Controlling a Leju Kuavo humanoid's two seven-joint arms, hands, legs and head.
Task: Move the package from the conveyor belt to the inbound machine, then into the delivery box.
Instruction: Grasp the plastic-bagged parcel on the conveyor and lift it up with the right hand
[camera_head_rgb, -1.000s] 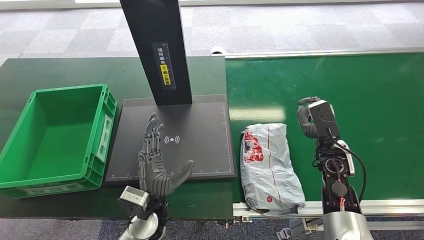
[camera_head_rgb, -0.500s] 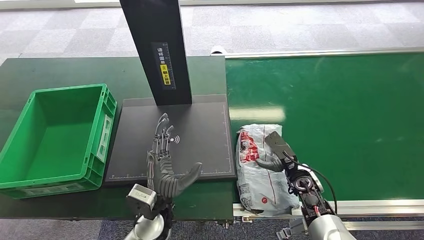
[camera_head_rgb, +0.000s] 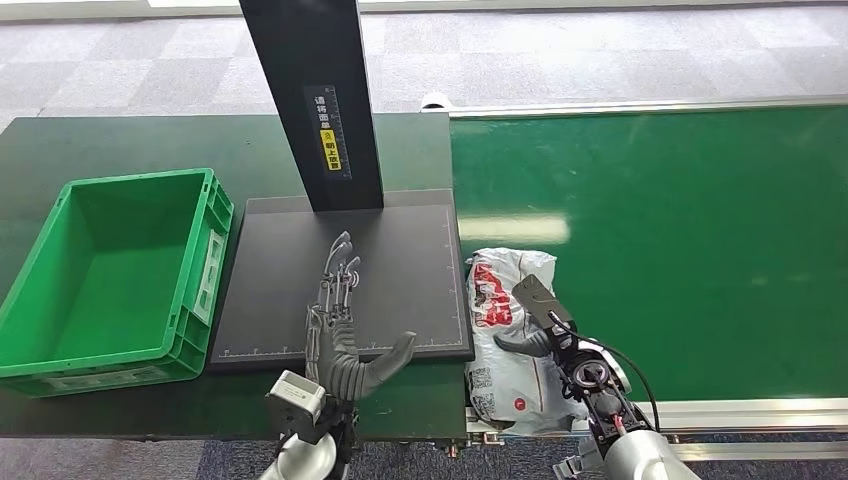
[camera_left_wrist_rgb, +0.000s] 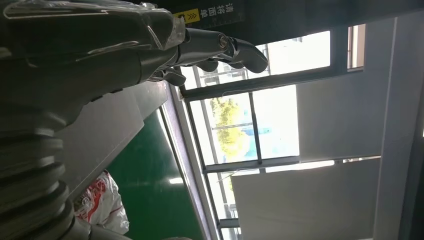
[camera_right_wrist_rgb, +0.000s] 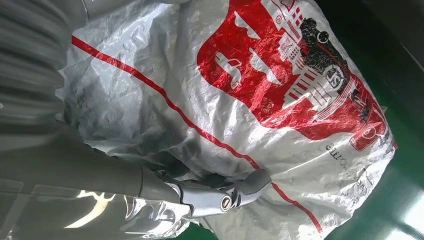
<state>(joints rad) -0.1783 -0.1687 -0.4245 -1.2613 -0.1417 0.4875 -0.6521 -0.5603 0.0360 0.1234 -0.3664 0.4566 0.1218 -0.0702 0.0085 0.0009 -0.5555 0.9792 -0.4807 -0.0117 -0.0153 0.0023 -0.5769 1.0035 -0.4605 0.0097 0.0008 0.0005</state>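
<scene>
The package (camera_head_rgb: 500, 350), a grey plastic bag with red print, lies at the near left end of the green conveyor belt (camera_head_rgb: 700, 230). My right hand (camera_head_rgb: 537, 312) lies on top of it and grips it; in the right wrist view a finger (camera_right_wrist_rgb: 225, 197) digs into the creased plastic of the package (camera_right_wrist_rgb: 280, 100). My left hand (camera_head_rgb: 345, 335) is held open over the near edge of the inbound machine's black plate (camera_head_rgb: 280, 260), fingers spread and pointing away from me. In the left wrist view the left hand (camera_left_wrist_rgb: 125, 45) holds nothing, and the package (camera_left_wrist_rgb: 102, 205) lies beyond it.
The green delivery box (camera_head_rgb: 30, 290) stands empty left of the black plate. The machine's black post (camera_head_rgb: 315, 100) rises at the plate's far edge. A metal rail (camera_head_rgb: 720, 410) runs along the belt's near side.
My right hand swung from the belt right of the package down onto it and took hold. The package shifted slightly left. My left hand drifted right and slightly back.
</scene>
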